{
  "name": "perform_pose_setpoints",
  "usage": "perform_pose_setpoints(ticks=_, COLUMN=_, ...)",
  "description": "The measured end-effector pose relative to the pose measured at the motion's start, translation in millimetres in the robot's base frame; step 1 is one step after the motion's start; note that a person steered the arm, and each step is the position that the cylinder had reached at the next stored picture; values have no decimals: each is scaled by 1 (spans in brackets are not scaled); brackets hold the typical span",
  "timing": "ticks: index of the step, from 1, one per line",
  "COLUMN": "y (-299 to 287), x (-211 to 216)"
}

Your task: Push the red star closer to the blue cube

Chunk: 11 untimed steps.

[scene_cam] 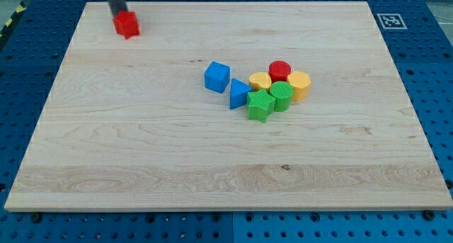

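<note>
The red star [127,24] is seen near the top-left corner of the wooden board [141,158], well apart from the blue cube [217,76], which sits near the board's middle. My tip [117,14] is placed at the star's upper-left edge, touching it or just beside it; which of the 2 cannot be told. No gripper is fitted to this arm, so no open or closed state applies: only a dark rod is present.

To the right of the cube, 1 tight cluster is formed by a blue triangular block [239,93], a green star [260,105], a green cylinder [282,95], 2 yellow blocks [260,81] [299,84] and a red cylinder [279,70].

The step in hand is judged to be the start of the push, with the tip already set behind the star on the side away from the cube. A long diagonal stroke toward the view's lower right is called for next. The contact should be kept centred on the star, since an off-centre push would probably let it rotate and slip off the tip.
</note>
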<state>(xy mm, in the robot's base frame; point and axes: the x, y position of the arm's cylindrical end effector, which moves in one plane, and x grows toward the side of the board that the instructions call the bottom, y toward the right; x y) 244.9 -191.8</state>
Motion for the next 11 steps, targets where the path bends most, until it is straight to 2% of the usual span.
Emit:
perform_pose_setpoints(ticks=1, y=74, x=27)
perform_pose_setpoints(ticks=2, y=92, x=27)
perform_pose_setpoints(ticks=3, y=53, x=-2)
perform_pose_setpoints(ticks=4, y=-12, x=-13)
perform_pose_setpoints(ticks=5, y=-49, x=-6)
perform_pose_setpoints(ticks=6, y=-40, x=22)
perform_pose_setpoints(ticks=7, y=17, x=58)
perform_pose_setpoints(ticks=8, y=100, x=87)
perform_pose_setpoints(ticks=9, y=121, x=89)
perform_pose_setpoints(ticks=10, y=86, x=67)
perform_pose_setpoints(ticks=11, y=78, x=30)
